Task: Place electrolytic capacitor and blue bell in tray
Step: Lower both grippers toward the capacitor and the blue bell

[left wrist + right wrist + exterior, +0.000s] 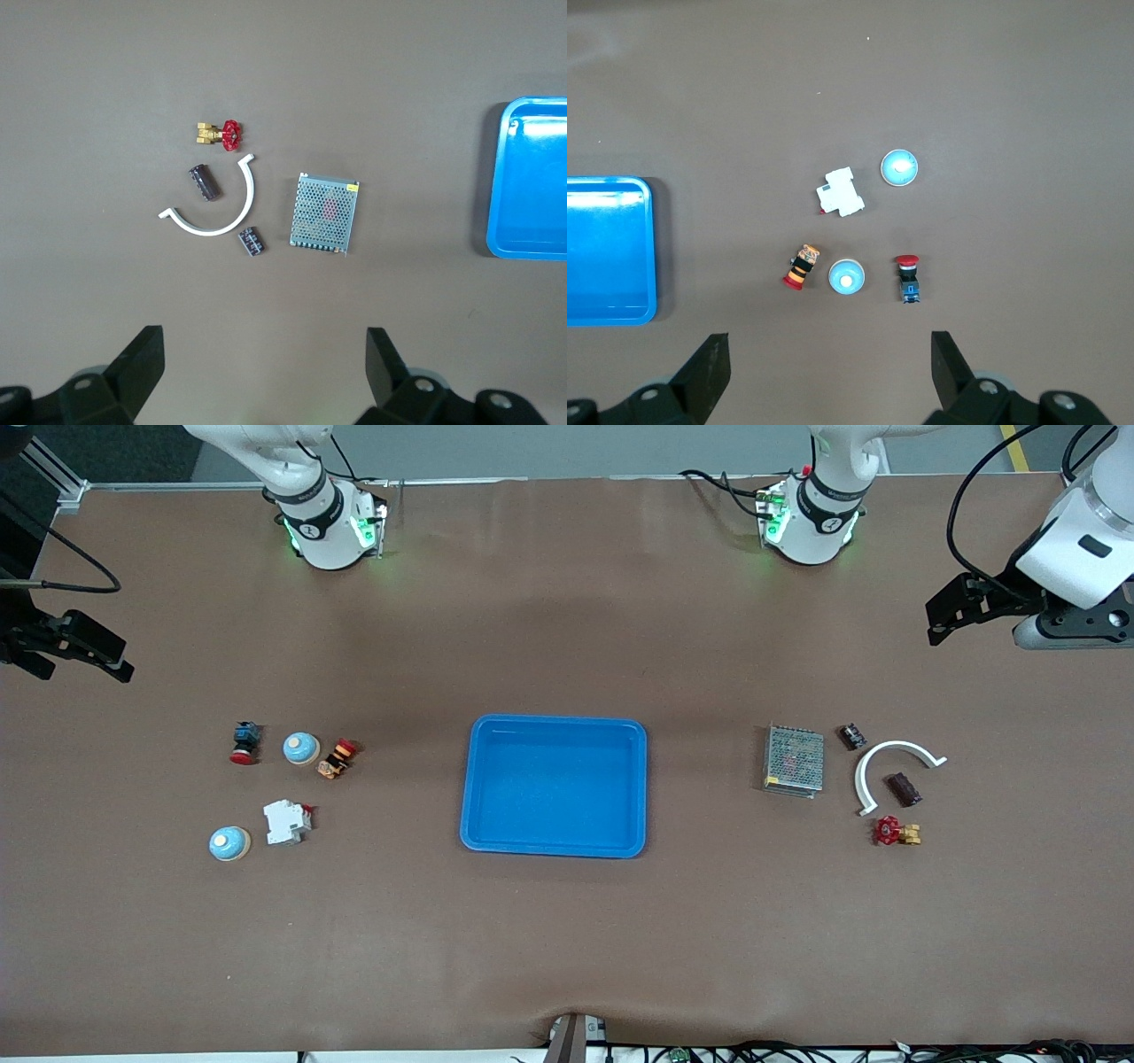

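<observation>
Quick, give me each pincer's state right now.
Left pincer: open, holding nothing, up over the brown table at the left arm's end.
Right pincer: open, holding nothing, up over the table at the right arm's end.

Glossy blue plastic tray; matt brown surface; perforated metal box; smooth white plastic arc.
</observation>
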You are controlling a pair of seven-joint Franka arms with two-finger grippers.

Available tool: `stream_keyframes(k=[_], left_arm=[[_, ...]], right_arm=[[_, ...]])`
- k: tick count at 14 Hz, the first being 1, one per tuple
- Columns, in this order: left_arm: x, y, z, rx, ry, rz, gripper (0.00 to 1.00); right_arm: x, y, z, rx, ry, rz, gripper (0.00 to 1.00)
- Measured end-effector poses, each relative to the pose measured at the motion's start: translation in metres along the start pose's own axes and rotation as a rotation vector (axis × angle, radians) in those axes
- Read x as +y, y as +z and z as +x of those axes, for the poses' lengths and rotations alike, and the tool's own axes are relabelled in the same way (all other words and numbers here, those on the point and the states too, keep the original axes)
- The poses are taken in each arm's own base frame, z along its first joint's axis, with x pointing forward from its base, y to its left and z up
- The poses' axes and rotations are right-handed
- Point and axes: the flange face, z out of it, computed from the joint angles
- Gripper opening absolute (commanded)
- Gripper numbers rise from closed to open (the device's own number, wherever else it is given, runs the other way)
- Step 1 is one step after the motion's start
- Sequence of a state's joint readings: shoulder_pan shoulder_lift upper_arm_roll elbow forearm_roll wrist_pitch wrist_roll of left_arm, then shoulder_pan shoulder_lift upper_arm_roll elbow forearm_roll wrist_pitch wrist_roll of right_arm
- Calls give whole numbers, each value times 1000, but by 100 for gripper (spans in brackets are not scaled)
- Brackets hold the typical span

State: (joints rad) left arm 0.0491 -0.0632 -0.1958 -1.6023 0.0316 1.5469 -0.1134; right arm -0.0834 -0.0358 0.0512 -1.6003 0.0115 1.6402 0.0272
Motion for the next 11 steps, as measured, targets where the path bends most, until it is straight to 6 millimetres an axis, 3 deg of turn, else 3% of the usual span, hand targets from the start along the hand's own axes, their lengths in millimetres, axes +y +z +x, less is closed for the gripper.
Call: stream_keyframes(k=[6, 11], left_arm=[[-9, 7, 4, -14, -17, -1, 100], [-16, 62, 30, -113, -25, -7, 100]], right_arm=[[0, 0, 0, 0, 0, 0, 100], [0, 0, 0, -1, 0, 0, 100]])
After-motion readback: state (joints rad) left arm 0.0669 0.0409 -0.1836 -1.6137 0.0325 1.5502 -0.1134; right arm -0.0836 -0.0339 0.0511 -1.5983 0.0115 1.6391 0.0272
